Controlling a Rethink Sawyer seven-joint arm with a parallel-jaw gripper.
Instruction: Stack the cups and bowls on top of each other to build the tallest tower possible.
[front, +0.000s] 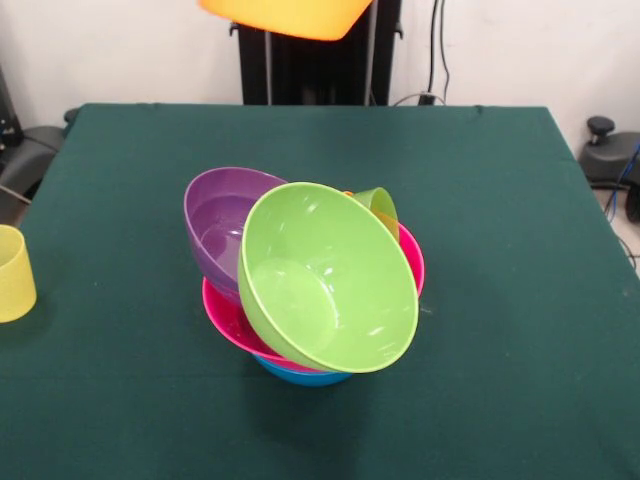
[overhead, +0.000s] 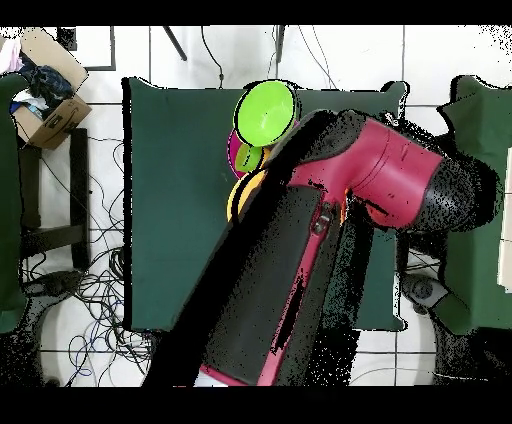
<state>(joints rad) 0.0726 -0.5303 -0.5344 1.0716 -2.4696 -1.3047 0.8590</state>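
Note:
A tower stands mid-table: a blue bowl (front: 300, 376) at the bottom, a pink bowl (front: 232, 322) on it, and a purple bowl (front: 220, 222) resting in the pink one. A lime green bowl (front: 330, 290) leans steeply in it, its mouth facing the camera. A green cup (front: 379, 204) pokes out behind the lime rim. An orange bowl (front: 285, 15) hangs in the air at the top edge, above and behind the tower. What holds it is out of frame. In the overhead view the red and black arm (overhead: 330, 230) hides the gripper; the orange bowl (overhead: 238, 196) and lime bowl (overhead: 266, 112) peek out beside it.
A pale yellow cup (front: 12, 272) stands alone at the left edge of the green table (front: 500, 200). A cardboard box (overhead: 45, 95) and loose cables lie on the floor beside the table.

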